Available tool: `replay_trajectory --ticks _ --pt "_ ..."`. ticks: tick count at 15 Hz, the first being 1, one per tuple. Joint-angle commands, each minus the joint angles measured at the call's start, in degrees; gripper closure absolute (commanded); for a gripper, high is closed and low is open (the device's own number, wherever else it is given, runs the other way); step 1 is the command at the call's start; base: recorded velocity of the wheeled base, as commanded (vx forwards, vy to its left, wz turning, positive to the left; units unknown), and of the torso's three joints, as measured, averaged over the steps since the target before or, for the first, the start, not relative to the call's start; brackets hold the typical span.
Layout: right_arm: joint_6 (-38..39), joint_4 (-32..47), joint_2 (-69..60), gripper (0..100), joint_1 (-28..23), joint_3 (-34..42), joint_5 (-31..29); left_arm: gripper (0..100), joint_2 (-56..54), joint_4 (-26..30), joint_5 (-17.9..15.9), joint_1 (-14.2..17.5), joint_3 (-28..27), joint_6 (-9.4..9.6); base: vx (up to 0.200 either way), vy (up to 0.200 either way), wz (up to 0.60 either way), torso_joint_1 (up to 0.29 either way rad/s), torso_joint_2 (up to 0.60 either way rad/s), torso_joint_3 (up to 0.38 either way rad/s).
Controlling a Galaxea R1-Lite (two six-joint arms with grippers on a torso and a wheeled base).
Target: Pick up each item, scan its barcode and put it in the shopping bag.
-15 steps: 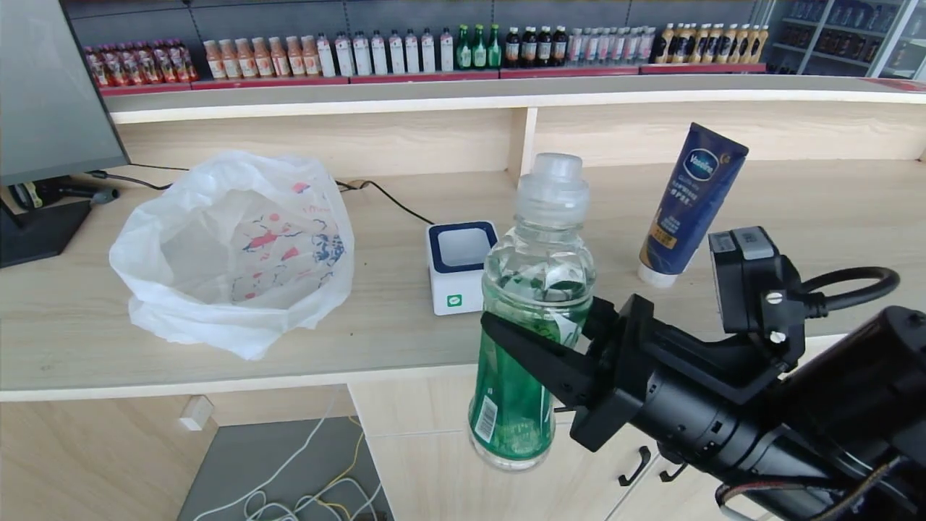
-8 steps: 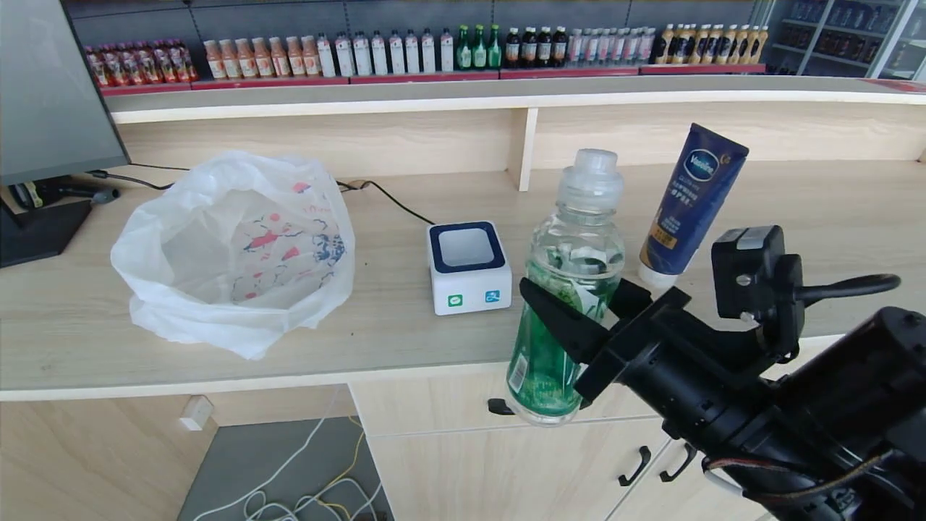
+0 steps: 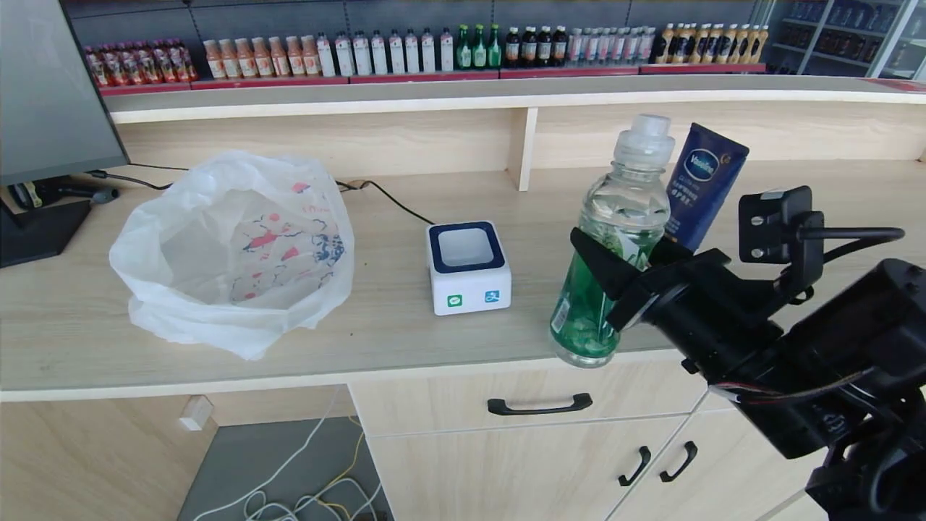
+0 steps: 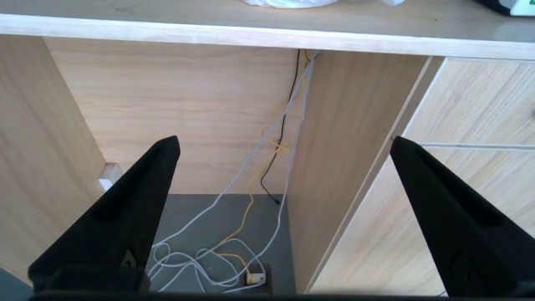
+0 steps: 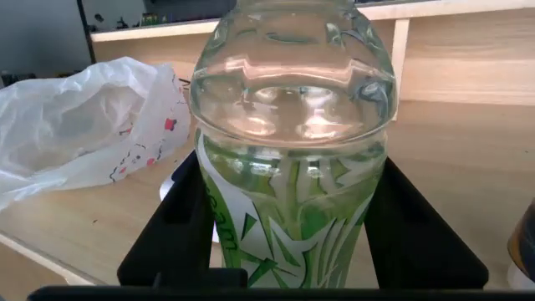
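A clear bottle with a green label [image 3: 611,253] is held upright in my right gripper [image 3: 629,271], which is shut on its middle, over the counter's front edge to the right of the scanner. In the right wrist view the bottle [image 5: 292,159] sits between the black fingers [image 5: 180,226]. The white square scanner [image 3: 468,266] with a dark-rimmed window stands mid-counter. The open white shopping bag [image 3: 235,250] lies on the left. A dark blue tube [image 3: 702,188] stands on its cap behind the bottle. My left gripper [image 4: 284,209] hangs open in front of the counter, holding nothing.
A monitor [image 3: 51,87] on a black stand sits at the far left of the counter [image 3: 405,333]. A black cable [image 3: 391,199] runs from the scanner to the back. Drawers with black handles [image 3: 539,405] are below. Loose wires [image 4: 242,242] lie on the floor under the counter.
My right gripper has carried the bottle to the right and farther from the camera, from in front of the scanner to beside the blue tube. The scanner is now fully uncovered.
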Motion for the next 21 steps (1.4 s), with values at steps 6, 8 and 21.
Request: replay_trajectory --ticks 6,8,21 --pt "0.3 -0.1 0.3 100 -1.3 -4.7 0.0 0 0.0 0.0 0.0 0.0 0.0 0.07 0.000 0.200 0.00 0.002 0.00 0.002" --pt "0.3 -0.1 0.0 100 -1.3 -4.9 0.1 0 0.0 0.0 0.0 0.0 0.0 -0.02 0.000 0.200 0.00 -0.002 0.00 0.002" --pt "-4.5 -0.1 -5.0 100 -1.1 -4.2 1.1 0 0.0 0.0 0.0 0.0 0.0 0.24 0.000 0.046 0.00 0.002 0.00 0.000"
